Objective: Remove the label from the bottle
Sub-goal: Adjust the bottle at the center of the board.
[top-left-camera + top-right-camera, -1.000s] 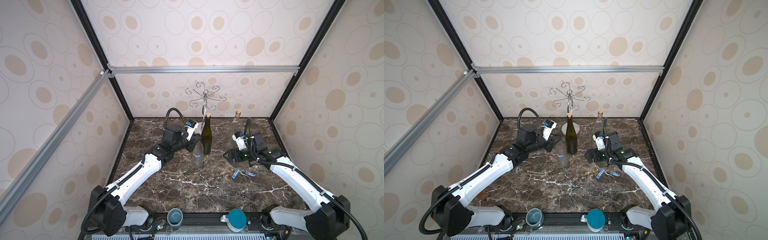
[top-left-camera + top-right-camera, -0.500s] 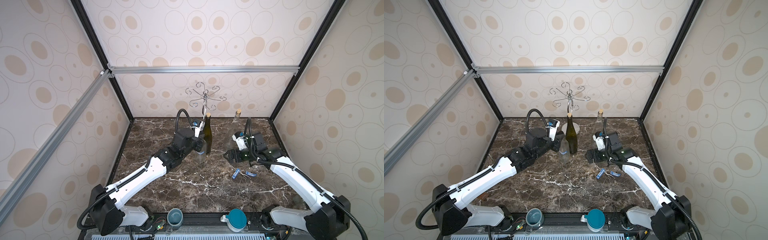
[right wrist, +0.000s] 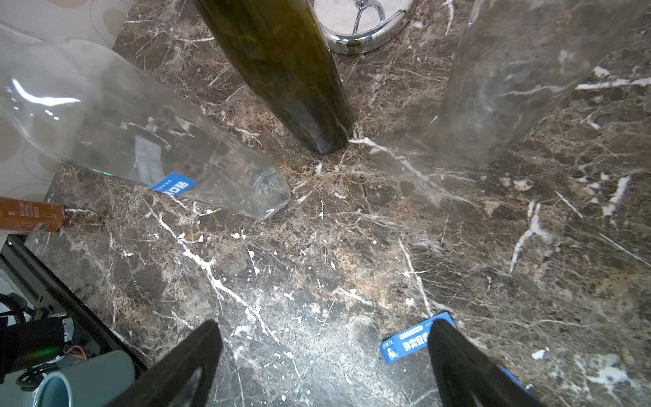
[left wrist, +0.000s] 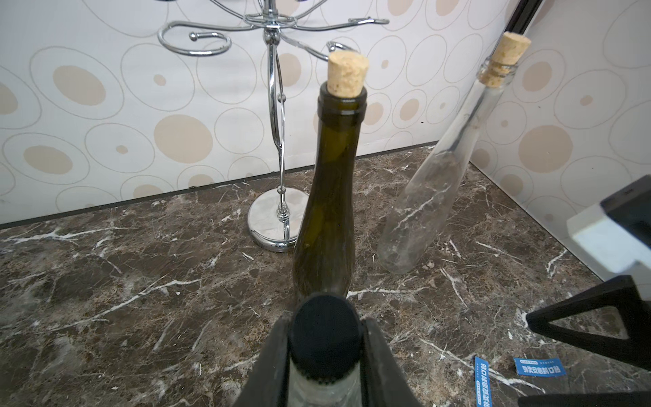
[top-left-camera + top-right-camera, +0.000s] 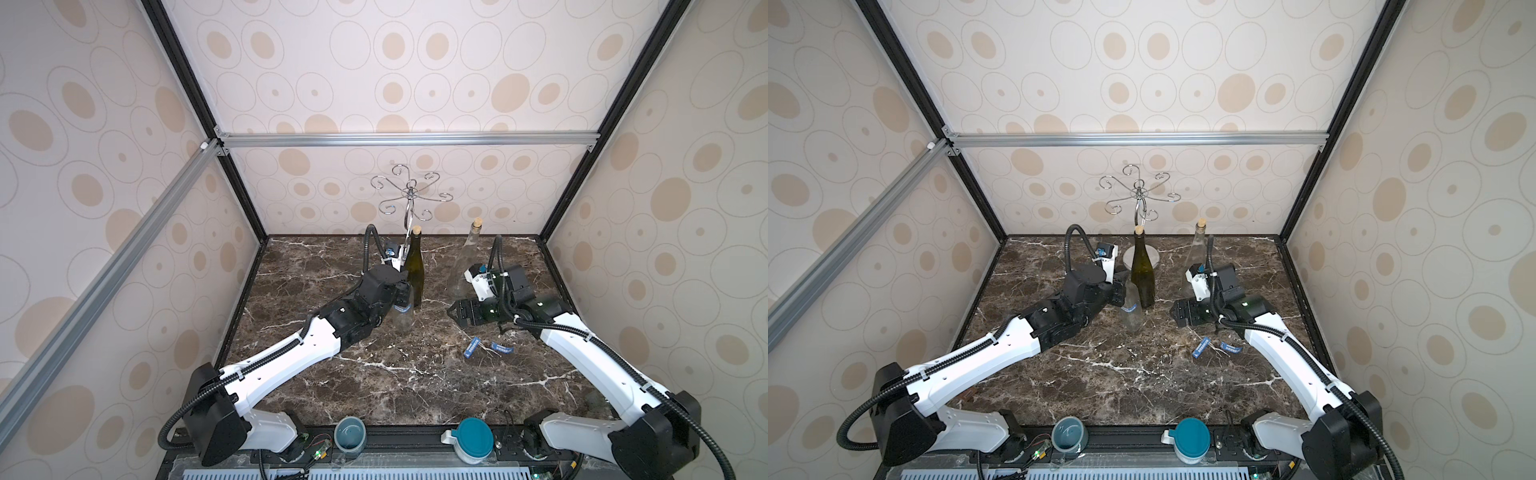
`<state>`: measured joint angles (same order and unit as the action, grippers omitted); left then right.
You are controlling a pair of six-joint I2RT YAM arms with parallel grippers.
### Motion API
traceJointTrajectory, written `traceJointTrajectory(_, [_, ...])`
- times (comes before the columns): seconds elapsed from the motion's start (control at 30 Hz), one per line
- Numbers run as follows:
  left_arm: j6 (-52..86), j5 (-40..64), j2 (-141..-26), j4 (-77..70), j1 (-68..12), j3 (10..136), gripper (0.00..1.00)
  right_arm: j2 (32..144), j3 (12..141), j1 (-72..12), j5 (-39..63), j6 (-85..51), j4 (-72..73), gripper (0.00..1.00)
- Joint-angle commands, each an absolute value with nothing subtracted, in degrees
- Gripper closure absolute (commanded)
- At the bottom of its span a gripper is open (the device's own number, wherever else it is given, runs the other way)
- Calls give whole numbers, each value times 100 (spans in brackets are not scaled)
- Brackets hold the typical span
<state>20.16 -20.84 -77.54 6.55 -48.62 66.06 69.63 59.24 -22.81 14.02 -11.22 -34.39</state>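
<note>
Though within left claw (image 4: 326, 327), bottle (image 5: 404, 320) half-hidden

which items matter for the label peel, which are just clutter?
Job: capped clear bottle, its blue label, left gripper shut on its neck, open right gripper.
Clutter: green bottle, corked clear bottle, chrome rack, loose blue labels.

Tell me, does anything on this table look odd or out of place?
Two loose blue labels lie on the marble table near the open right hand, like litter. The clear bottle gripped at its neck by the left hand carries a matching sticker. Nothing looks spilled or broken.
</note>
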Motion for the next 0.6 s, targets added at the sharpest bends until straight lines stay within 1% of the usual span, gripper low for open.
traceJointTrajectory(0.0, [2248,-2330,-7791,369,-4934,6655,75,6858,6100,-2294,1359,-1046,-3531,5])
traceJointTrajectory(0.17, [2285,-2330,-7900,347,-4981,6603,69,6856,6080,-2294,1354,-1054,-3535,5])
traceJointTrajectory(0.23, [2315,-2344,-7910,352,-4993,6601,63,6848,6072,-2293,1345,-1046,-3533,5])
traceJointTrajectory(0.4, [2316,-2330,-7890,369,-5001,6592,32,6829,6069,-2294,1311,-1037,-3561,5])
traceJointTrajectory(0.43, [2274,-2270,-7887,378,-5008,6592,25,6825,6073,-2293,1301,-1037,-3574,5])
traceJointTrajectory(0.57, [1661,-2011,-7815,614,-4973,6766,3,6786,6108,-2294,1266,-1011,-3638,5])
